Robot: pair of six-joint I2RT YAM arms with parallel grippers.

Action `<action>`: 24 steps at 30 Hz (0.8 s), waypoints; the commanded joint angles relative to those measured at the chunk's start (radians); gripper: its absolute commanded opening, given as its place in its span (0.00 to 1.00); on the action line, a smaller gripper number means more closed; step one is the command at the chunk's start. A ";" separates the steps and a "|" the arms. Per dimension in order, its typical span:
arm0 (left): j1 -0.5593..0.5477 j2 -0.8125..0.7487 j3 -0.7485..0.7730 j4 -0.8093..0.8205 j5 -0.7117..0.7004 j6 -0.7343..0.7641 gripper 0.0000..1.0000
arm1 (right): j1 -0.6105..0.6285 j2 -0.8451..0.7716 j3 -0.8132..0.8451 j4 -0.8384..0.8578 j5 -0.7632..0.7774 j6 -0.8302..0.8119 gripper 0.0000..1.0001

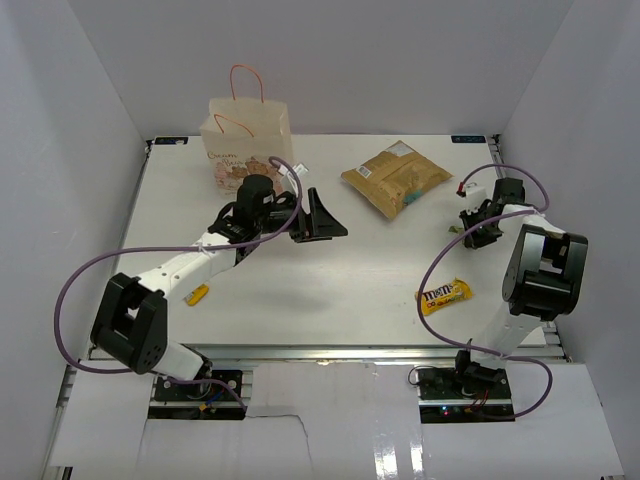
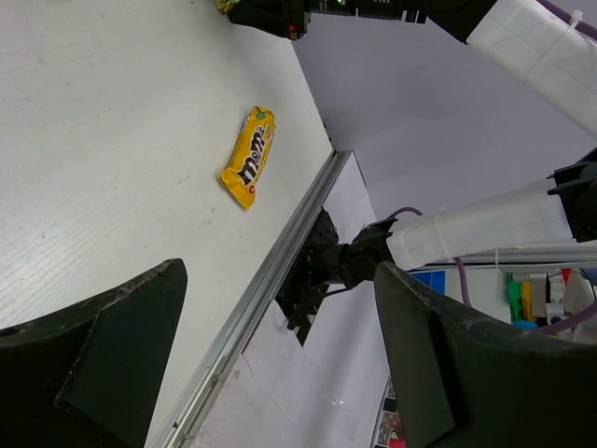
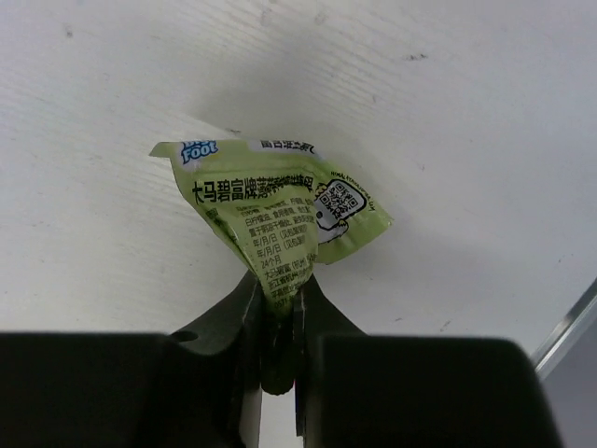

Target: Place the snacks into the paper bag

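The cream paper bag (image 1: 243, 138) with orange cord handles stands at the back left. My left gripper (image 1: 322, 217) is open and empty, right of the bag. My right gripper (image 1: 468, 228) at the right side is shut on a small green packet (image 3: 275, 213), pinched by its lower corner just above the table. The tan crinkly pouch (image 1: 396, 177) lies at the back middle. The yellow M&M's packet (image 1: 444, 295) lies near the front right and also shows in the left wrist view (image 2: 249, 155). A small yellow-orange packet (image 1: 197, 294) lies by the left arm. The brown bar and pink packet are out of view.
White walls close in the table (image 1: 330, 290) on three sides. The metal front edge (image 2: 252, 308) runs along the near side, with the arm bases below it. A purple cable (image 1: 75, 290) loops out from the left arm.
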 commanded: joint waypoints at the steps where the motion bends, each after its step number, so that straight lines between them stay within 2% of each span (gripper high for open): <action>1: -0.015 0.016 0.003 0.058 0.031 -0.021 0.91 | -0.003 -0.077 0.005 -0.022 -0.115 -0.018 0.08; 3: -0.031 0.045 0.015 0.058 0.033 -0.047 0.91 | -0.003 -0.125 0.003 -0.084 -0.213 -0.100 0.08; 6: -0.084 0.140 0.062 0.059 0.031 -0.076 0.92 | 0.005 -0.267 0.017 -0.289 -0.528 -0.287 0.08; 9: -0.116 0.211 0.107 0.061 0.042 -0.114 0.92 | 0.068 -0.337 0.003 -0.430 -0.607 -0.387 0.08; 12: -0.146 0.306 0.171 0.062 0.047 -0.160 0.92 | 0.144 -0.413 -0.036 -0.448 -0.609 -0.385 0.08; 16: -0.176 0.397 0.276 0.065 0.074 -0.171 0.92 | 0.341 -0.519 -0.159 -0.319 -0.470 -0.314 0.08; 19: -0.181 0.421 0.314 0.067 0.079 -0.196 0.92 | 0.381 -0.525 -0.176 -0.242 -0.414 -0.260 0.08; 24: -0.184 0.435 0.279 0.096 0.070 -0.231 0.92 | 0.459 -0.538 -0.175 -0.167 -0.330 -0.238 0.08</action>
